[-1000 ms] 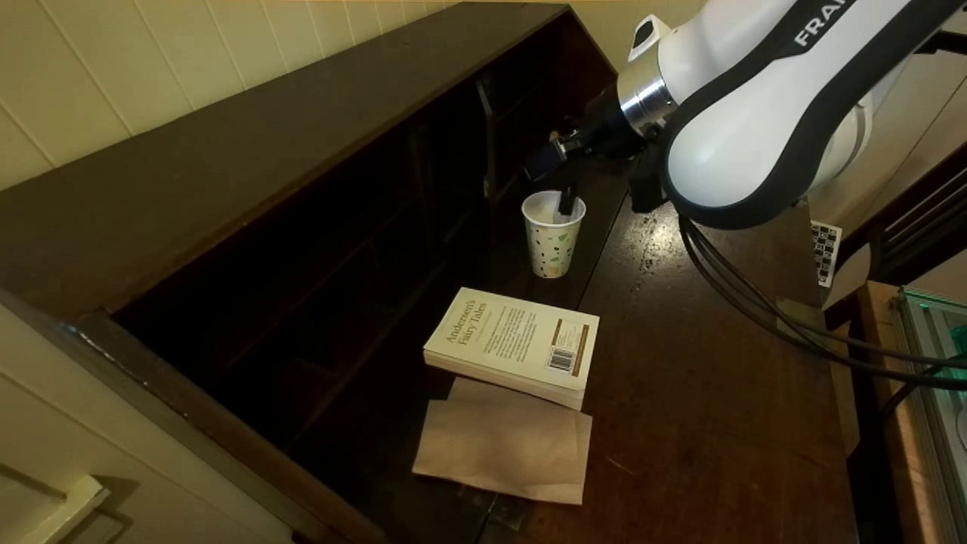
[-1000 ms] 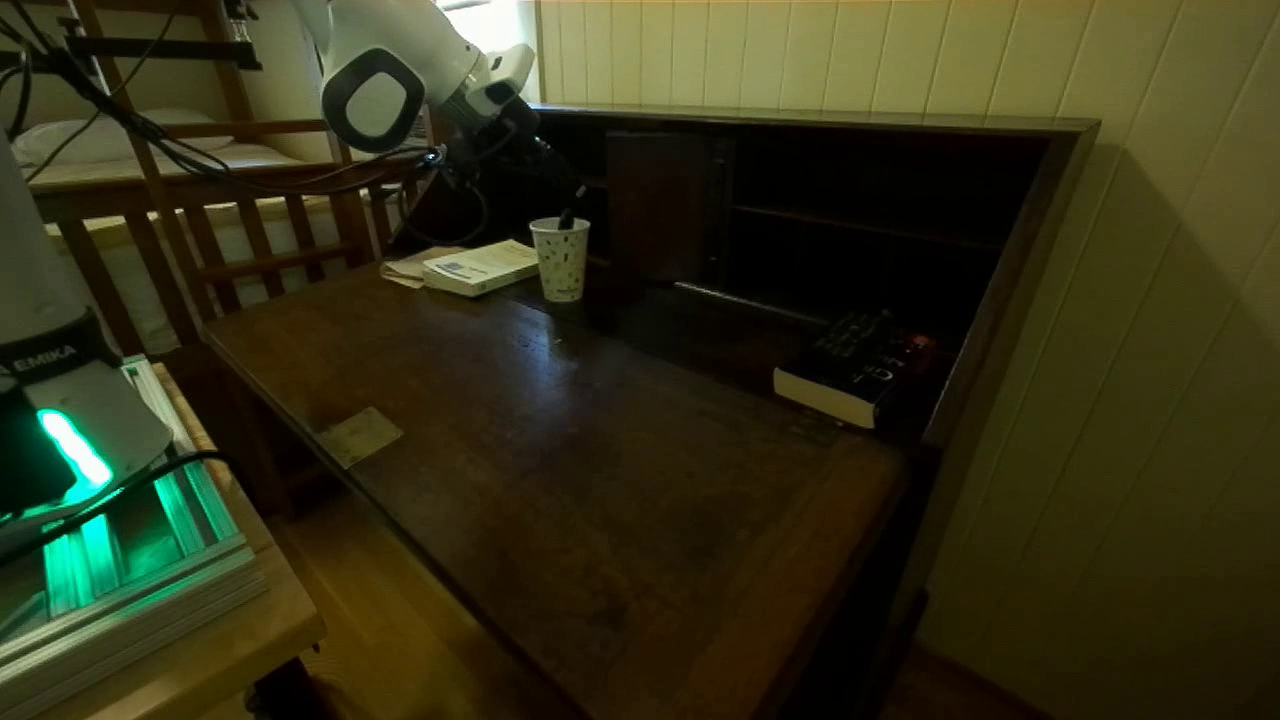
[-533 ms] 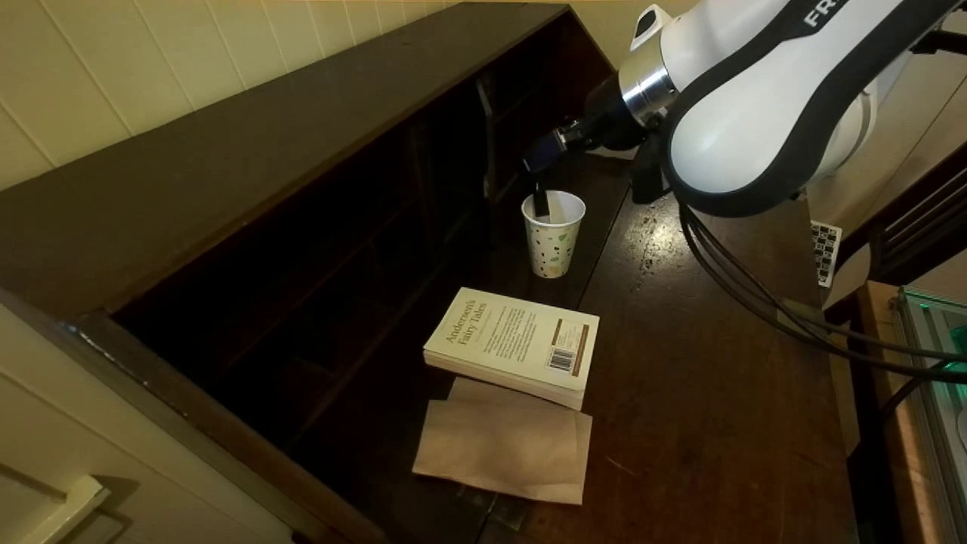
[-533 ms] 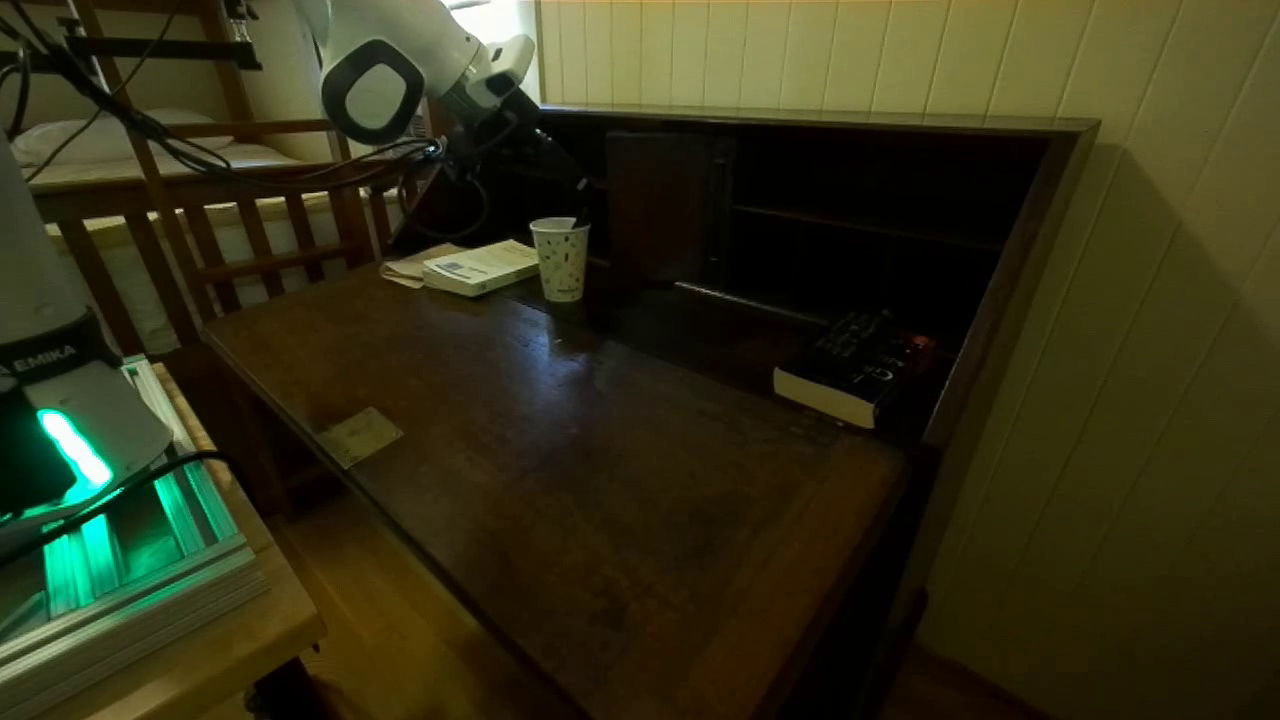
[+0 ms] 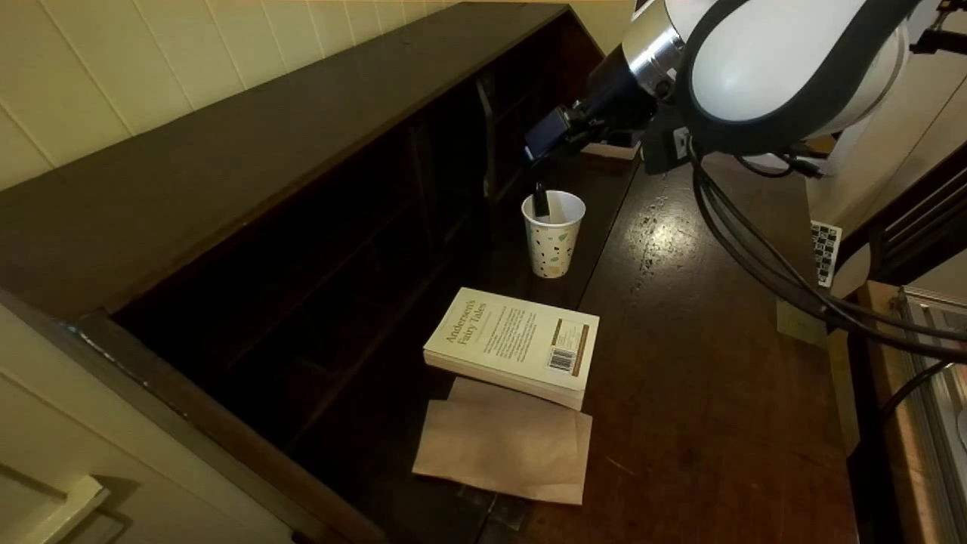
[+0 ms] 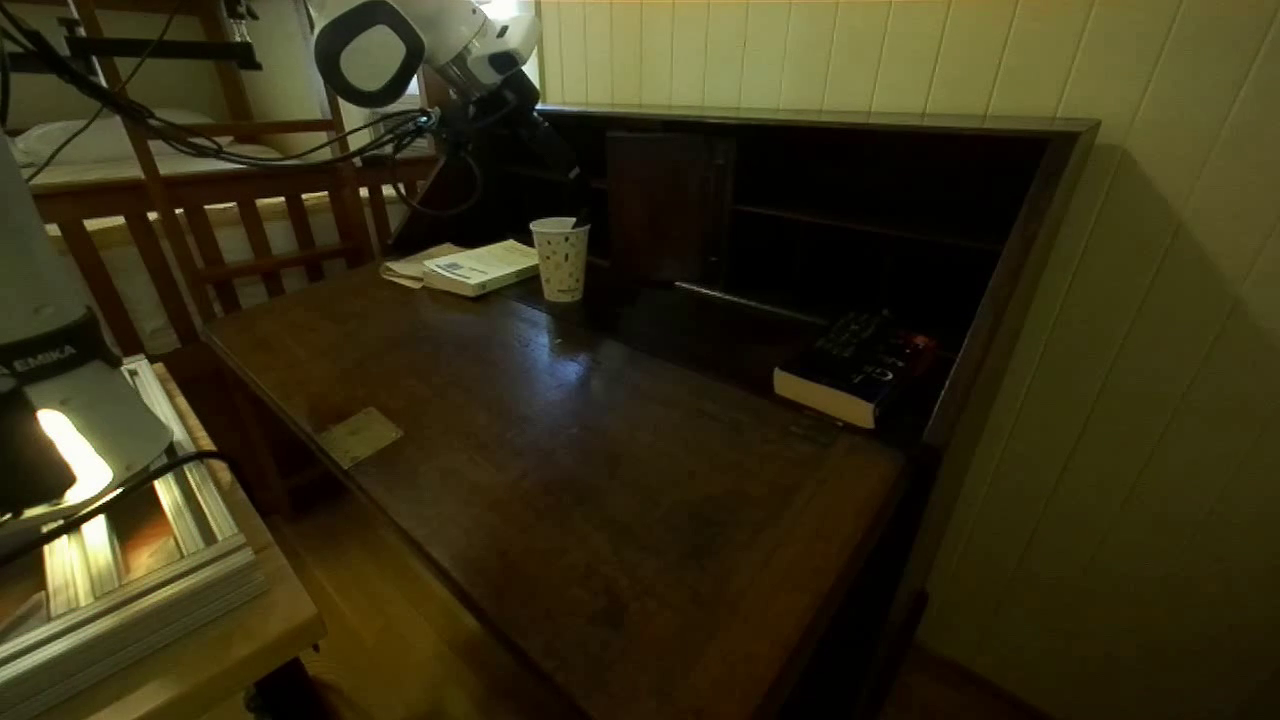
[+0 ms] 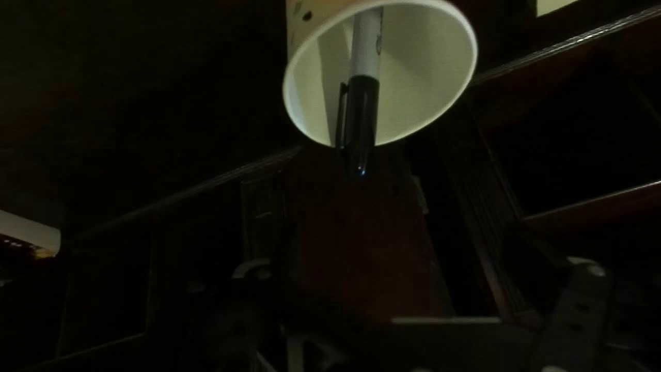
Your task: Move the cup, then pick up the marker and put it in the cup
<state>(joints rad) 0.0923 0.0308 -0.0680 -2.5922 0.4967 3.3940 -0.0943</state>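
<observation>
Cup (image 5: 554, 245): upright on the dark desk (image 5: 718, 378), near the white book (image 5: 506, 340), speckles and all!
Marker (image 7: 364, 93): inside the cup, black cap (image 7: 361, 111) uppermost and jutting past the rim (image 7: 474, 57); by the look of it, delivered!
Gripper (image 5: 536, 147): fingers (image 5: 547, 133) spread wide, nothing between them, hanging just above the cup and apart from the cap!
Cap: here's the danger! The cup is presumably light paper, the marker slants to one side, and a sideways knock up there could topple the pair.
Rim: if the arm (image 5: 755, 68) swings across before lifting, a finger could snag it; straight up first looks the safer call.
Cables (image 5: 696, 174): sagging in loops beneath the arm, and a low sweep might drag them over the book.
Cup's mouth: wrist view has the best seat, looking right in at grey barrel (image 7: 367, 44), black cap and clip (image 7: 341, 113) together.
White book's title: Andersen's Fairy Tales, readable in an exterior view where the cap (image 5: 541, 201) is all that shows of the marker.
Dark book (image 6: 855, 360): plain in an exterior view, where the marker all but melts into the gloom of the shelves (image 6: 870, 222).
</observation>
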